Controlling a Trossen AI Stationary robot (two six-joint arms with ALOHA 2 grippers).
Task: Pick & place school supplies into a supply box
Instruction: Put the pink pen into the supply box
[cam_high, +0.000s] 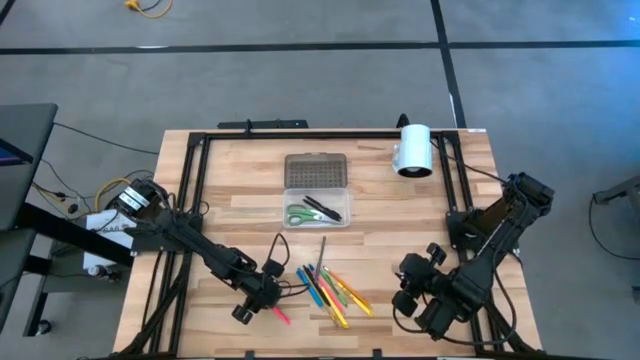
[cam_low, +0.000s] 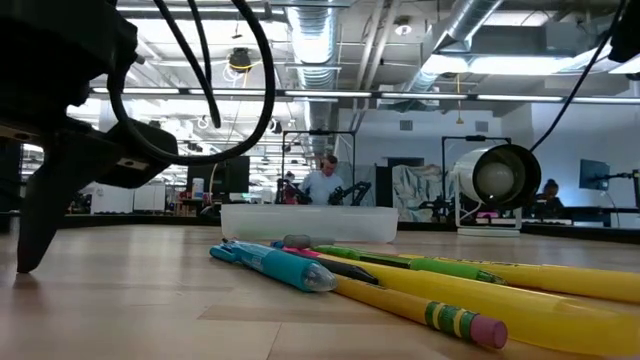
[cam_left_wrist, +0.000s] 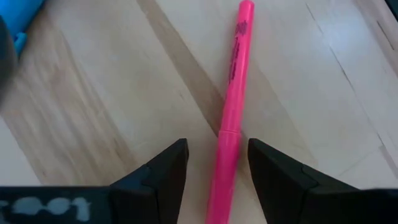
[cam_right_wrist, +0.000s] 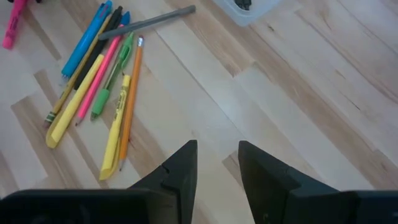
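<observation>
On the pale wood desk (cam_high: 420, 230), the left claw (cam_left_wrist: 217, 163) stands with fingers apart astride a slim pink pen (cam_left_wrist: 229, 118) lying flat near the front edge. The clear supply box (cam_high: 317, 209) near the desk's middle holds green-handled scissors (cam_high: 298, 215). The right claw (cam_right_wrist: 217, 163), fingers apart, holds nothing by the front right corner.

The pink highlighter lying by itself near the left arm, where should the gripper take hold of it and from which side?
Grip the pink highlighter across its narrow barrel near the middle, coming straight down from above. It lies flat on the table, apart from the other pens, so both long sides are free. The left gripper already straddles it with fingers open on either side; closing there would likely pinch it squarely.
</observation>
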